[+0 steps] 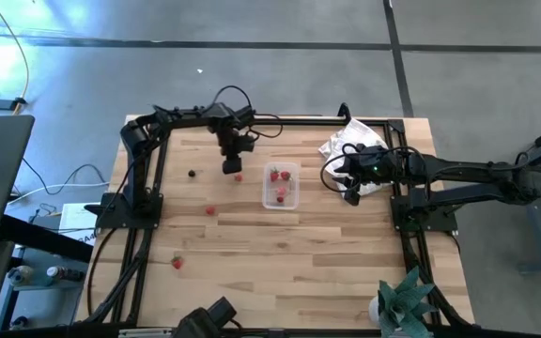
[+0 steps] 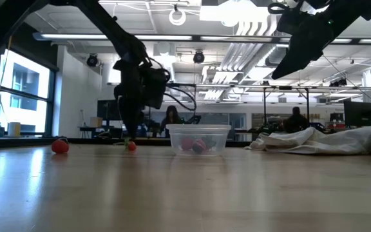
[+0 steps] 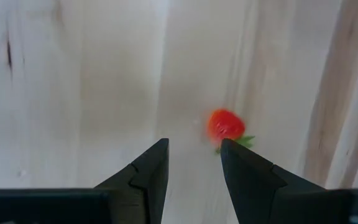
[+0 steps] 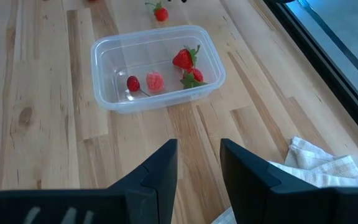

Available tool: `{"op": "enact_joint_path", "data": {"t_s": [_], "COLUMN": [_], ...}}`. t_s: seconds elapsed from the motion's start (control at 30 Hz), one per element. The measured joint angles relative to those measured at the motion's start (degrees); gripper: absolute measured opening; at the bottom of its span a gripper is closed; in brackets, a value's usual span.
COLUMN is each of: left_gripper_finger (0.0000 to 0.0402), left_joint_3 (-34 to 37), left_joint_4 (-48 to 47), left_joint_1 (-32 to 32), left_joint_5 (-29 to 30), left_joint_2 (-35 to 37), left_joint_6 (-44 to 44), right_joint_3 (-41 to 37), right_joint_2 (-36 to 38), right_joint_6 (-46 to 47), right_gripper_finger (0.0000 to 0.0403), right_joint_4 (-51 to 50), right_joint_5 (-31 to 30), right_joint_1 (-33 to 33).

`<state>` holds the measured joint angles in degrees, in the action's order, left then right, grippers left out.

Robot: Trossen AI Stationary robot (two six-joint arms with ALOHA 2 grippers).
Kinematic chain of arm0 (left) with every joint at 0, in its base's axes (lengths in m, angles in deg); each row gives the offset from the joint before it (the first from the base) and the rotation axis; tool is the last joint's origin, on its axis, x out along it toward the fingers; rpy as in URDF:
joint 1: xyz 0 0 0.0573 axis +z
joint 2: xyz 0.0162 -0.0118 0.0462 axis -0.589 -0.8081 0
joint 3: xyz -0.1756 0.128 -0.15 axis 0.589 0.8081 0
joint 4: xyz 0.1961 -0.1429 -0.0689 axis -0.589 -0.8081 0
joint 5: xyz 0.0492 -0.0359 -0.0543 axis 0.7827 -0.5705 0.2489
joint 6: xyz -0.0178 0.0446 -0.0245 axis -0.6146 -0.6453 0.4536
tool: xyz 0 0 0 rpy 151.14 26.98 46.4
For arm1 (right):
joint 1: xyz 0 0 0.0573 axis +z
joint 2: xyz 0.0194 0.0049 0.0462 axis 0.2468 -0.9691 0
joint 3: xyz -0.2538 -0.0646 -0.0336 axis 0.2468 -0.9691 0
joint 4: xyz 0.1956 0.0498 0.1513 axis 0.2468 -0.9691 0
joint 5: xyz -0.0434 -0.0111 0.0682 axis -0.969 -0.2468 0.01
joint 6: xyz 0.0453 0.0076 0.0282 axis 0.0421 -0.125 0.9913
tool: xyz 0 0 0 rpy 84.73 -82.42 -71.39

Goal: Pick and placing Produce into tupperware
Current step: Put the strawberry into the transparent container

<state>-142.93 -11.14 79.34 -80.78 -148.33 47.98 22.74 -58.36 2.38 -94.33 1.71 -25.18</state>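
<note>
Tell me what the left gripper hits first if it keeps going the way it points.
Probably the bare table. The left gripper points down at a slight tilt with fingers open, and the strawberry sits just off its line, beside one finger.

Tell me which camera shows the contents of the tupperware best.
The right wrist view: it looks down into the tupperware, showing four pieces of produce. The high view shows it small, the low view only side-on through the wall, and the left wrist view misses it.

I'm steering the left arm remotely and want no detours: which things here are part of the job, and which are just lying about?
Part of the job:
- tupperware, four pieces already inside
- strawberry beside the open left hand
- loose red pieces
- dark piece
- right hand, open, waiting above the cloth

Lying about:
- white cloth
- green paper plant at the table's edge
</note>
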Motion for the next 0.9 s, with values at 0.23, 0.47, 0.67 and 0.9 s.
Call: {"op": "enact_joint_path", "data": {"t_s": [0.23,0.47,0.67,0.9], "left_gripper_finger": [0.0136,0.0136,0.0136,0.0136], "left_joint_3": [-5.5,-9.1,-8.6,-8.6], "left_joint_4": [-2.7,-8.8,-9.0,-8.8], "left_joint_1": [-5.3,-11.6,-15.8,-15.0], "left_joint_5": [7.6,18.1,18.3,18.3], "left_joint_2": [0.0,0.1,0.1,0.1], "left_joint_6": [-1.7,3.9,10.1,13.5], "right_joint_3": [0.0,0.0,0.0,0.0], "right_joint_2": [0.0,0.0,0.0,0.0], "right_joint_6": [0.0,0.0,0.0,0.0], "right_gripper_finger": [0.0112,0.0112,0.0112,0.0112], "right_joint_4": [0.0,0.0,0.0,0.0], "right_joint_5": [0.0,0.0,0.0,0.0], "right_joint_1": [0.0,0.0,0.0,0.0]}}
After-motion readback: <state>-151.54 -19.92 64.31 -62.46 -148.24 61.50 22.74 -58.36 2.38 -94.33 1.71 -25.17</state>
